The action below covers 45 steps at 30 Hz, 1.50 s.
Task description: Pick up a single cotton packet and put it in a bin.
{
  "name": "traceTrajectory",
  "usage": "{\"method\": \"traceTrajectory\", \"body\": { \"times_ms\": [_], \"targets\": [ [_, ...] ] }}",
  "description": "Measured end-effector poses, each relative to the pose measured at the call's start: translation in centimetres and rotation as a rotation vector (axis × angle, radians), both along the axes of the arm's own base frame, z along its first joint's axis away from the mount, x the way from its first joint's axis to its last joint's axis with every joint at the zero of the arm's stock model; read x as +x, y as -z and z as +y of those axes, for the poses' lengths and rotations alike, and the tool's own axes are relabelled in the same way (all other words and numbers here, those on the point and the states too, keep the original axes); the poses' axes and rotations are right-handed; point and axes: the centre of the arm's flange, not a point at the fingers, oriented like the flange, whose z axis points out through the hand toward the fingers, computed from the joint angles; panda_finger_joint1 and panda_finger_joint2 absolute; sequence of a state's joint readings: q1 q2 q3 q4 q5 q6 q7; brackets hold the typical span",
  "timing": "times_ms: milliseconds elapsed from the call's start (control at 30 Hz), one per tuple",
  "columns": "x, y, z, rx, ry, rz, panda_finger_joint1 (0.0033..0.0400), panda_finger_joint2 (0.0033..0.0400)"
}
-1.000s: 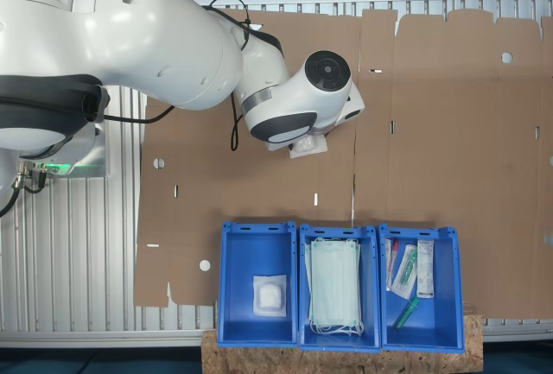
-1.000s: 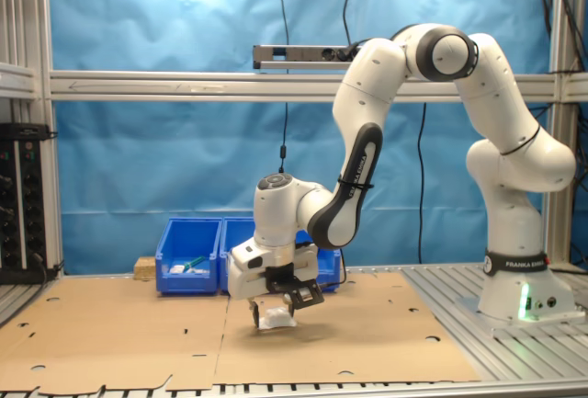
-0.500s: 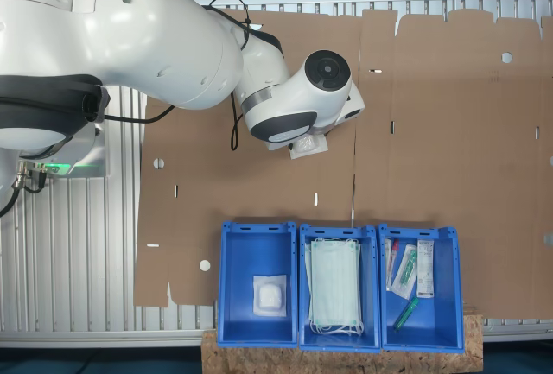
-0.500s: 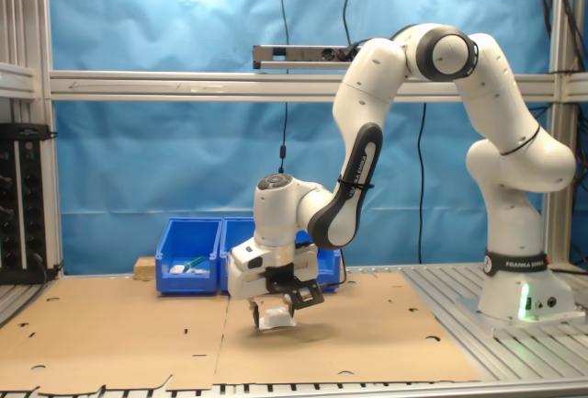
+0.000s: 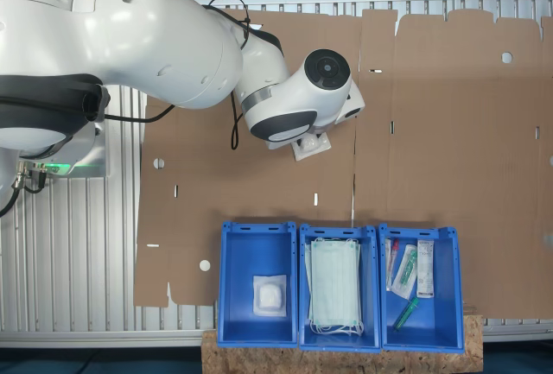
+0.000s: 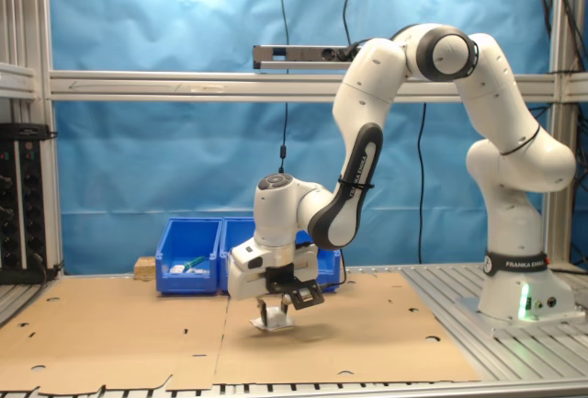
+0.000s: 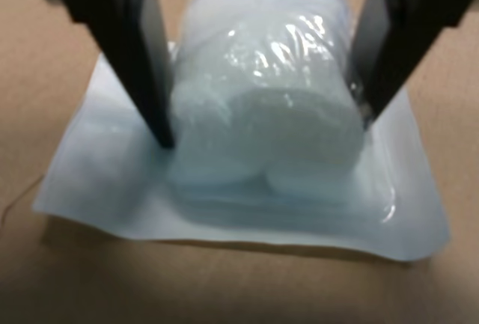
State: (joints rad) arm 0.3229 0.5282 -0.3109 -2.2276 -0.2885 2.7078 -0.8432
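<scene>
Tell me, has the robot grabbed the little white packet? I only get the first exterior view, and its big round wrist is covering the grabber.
Observer: Yes. In the wrist view, the gripper has a black finger on each side of the cotton packet, squeezing its puffy middle.
Operator: Is it up in the air?
Observer: Barely, if at all. In the second exterior view it hangs tilted, right down at the cardboard. I cannot tell whether a corner touches.
Operator: Is it all squashed?
Observer: Not all. In the wrist view, the flat plastic border sticks out past the fingers on both sides.
</scene>
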Motion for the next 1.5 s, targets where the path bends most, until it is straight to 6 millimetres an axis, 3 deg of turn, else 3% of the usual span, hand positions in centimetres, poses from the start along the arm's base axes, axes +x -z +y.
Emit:
{"method": "traceTrajectory", "body": {
  "times_ms": [100, 133, 267, 300, 733, 933, 1167, 1500],
  "targets": [
    [0.0, 0.0, 0.1, 0.001, -0.001, -0.002, 0.0254, 0.0254],
    [0.1, -0.1, 0.1, 0.001, -0.001, -0.003, 0.0154, 0.0154],
    [0.1, -0.2, 0.1, 0.002, -0.002, -0.006, 0.0154, 0.0154],
    [0.1, -0.2, 0.1, 0.003, -0.002, -0.007, 0.0075, 0.0075],
    [0.2, -0.4, 0.2, 0.004, -0.002, -0.009, 0.0068, 0.0068],
    [0.0, -1.6, 0.4, 0.014, -0.001, -0.02, 0.0068, 0.0068],
    [0.0, -5.2, 0.6, 0.033, 0.009, -0.052, 0.0069, 0.0069],
    [-0.3, -12.3, 0.5, 0.06, 0.036, -0.097, 0.007, 0.007]
  ]
}}
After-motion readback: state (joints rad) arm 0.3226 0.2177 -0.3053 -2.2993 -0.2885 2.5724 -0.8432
